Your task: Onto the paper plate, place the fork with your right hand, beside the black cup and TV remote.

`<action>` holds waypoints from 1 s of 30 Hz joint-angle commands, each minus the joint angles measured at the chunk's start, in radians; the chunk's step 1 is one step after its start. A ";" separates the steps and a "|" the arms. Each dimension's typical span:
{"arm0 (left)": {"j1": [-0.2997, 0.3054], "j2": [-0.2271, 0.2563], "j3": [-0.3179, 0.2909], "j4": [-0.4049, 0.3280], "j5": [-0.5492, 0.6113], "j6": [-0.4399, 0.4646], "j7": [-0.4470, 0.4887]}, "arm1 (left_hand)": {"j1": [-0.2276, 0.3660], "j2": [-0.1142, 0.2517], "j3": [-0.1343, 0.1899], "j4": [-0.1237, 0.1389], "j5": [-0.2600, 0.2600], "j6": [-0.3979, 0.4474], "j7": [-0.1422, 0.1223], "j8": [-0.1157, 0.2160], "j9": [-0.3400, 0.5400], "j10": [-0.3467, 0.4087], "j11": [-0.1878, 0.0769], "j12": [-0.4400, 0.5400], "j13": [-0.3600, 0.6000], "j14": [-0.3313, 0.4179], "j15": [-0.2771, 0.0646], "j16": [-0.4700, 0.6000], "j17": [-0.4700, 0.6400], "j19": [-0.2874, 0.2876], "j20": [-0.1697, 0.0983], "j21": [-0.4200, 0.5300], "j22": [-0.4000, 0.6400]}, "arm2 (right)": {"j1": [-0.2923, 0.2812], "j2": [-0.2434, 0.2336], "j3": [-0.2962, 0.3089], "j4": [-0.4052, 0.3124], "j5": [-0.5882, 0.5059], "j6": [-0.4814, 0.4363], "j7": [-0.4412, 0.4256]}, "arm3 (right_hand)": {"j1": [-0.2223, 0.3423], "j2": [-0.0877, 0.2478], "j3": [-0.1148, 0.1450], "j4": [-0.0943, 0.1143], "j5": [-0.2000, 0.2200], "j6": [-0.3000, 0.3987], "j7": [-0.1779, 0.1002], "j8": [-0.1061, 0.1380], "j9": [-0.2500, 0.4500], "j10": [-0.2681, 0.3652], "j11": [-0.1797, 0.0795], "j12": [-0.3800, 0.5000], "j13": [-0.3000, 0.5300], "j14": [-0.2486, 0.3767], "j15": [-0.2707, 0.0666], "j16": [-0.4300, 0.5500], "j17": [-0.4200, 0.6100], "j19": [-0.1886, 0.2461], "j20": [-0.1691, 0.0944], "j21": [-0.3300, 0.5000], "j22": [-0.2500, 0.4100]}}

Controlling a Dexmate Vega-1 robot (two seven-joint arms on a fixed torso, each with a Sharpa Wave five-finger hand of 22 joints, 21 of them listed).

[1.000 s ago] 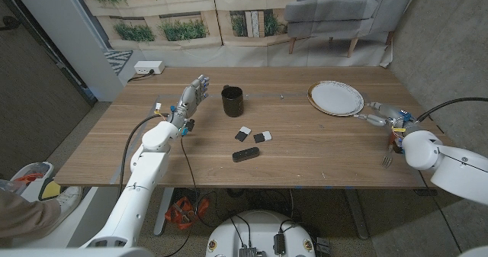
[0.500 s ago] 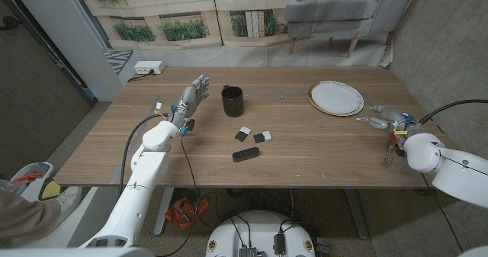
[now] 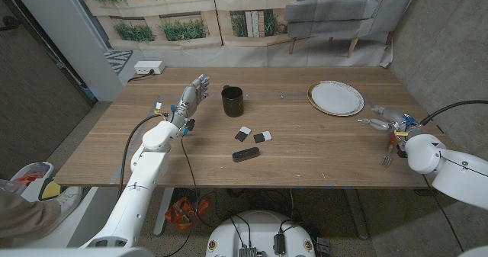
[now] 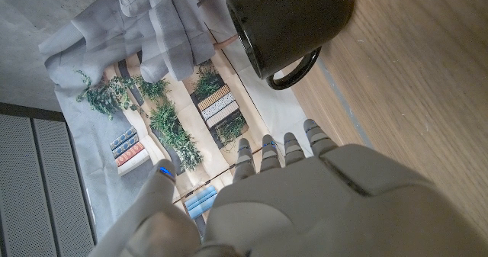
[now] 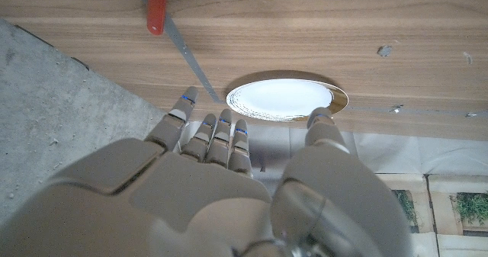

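Since a second ago the right hand [image 3: 383, 122] has barely moved, and it still hovers at the table's right edge, fingers spread and holding nothing. Nothing else on the wooden table [image 3: 305, 146] has shifted. In the right wrist view the right hand [image 5: 221, 181] shows its fingers [image 5: 229, 139] apart and reaching toward the paper plate [image 5: 282, 98], with the red-handled fork [image 5: 169, 24] lying on the wood well short of the plate (its tines cannot be made out there). From the head view the fork [image 3: 390, 149] lies at the table's right edge, beside the right arm and well apart from the plate.

At the far left, the left hand [image 3: 192, 97] stands upright, fingers apart and empty, near the black cup [image 3: 232, 101]; the left wrist view shows the left hand [image 4: 305, 203] with the black cup [image 4: 293, 24] just beyond its fingertips, not touching. Toward the table's middle lies the dark TV remote [image 3: 245, 155], with two small black-and-white blocks [image 3: 252, 135] between it and the cup
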 commanded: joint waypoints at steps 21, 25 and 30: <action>-0.010 0.002 0.007 0.000 0.002 0.002 -0.008 | 0.002 0.008 -0.001 -0.004 -0.001 0.007 -0.001 0.000 0.003 -0.003 0.005 0.005 0.002 -0.008 -0.001 0.006 0.002 0.007 0.003 -0.005 0.003 | -0.087 0.043 0.075 -0.010 -0.043 -0.056 0.016 | 0.000 -0.006 -0.012 0.004 0.004 0.024 0.015 0.003 0.004 0.043 0.013 0.017 0.002 0.072 -0.006 0.030 0.012 0.052 0.019 0.012 0.008; -0.015 0.003 0.008 0.007 0.001 -0.001 -0.011 | 0.002 0.008 -0.001 -0.004 -0.001 0.007 -0.001 0.000 0.003 -0.003 0.004 0.005 0.002 -0.008 -0.001 0.006 0.002 0.007 0.003 -0.005 0.003 | -0.084 0.045 0.069 -0.013 -0.048 -0.069 0.018 | -0.002 -0.007 -0.015 0.005 0.004 0.032 0.024 0.005 0.004 0.052 0.015 0.019 0.001 0.086 0.000 0.034 0.014 0.063 0.024 0.013 0.008; -0.019 0.006 0.008 0.008 0.002 0.000 -0.015 | 0.002 0.008 -0.001 -0.004 -0.001 0.008 0.000 0.000 0.003 -0.002 0.005 0.006 0.002 -0.008 -0.001 0.006 0.002 0.006 0.004 -0.005 0.003 | -0.079 0.052 0.063 -0.015 -0.053 -0.083 0.012 | -0.005 -0.010 -0.019 0.007 0.004 0.040 0.031 0.006 0.004 0.058 0.018 0.016 -0.001 0.097 0.006 0.037 0.016 0.098 0.056 0.023 0.009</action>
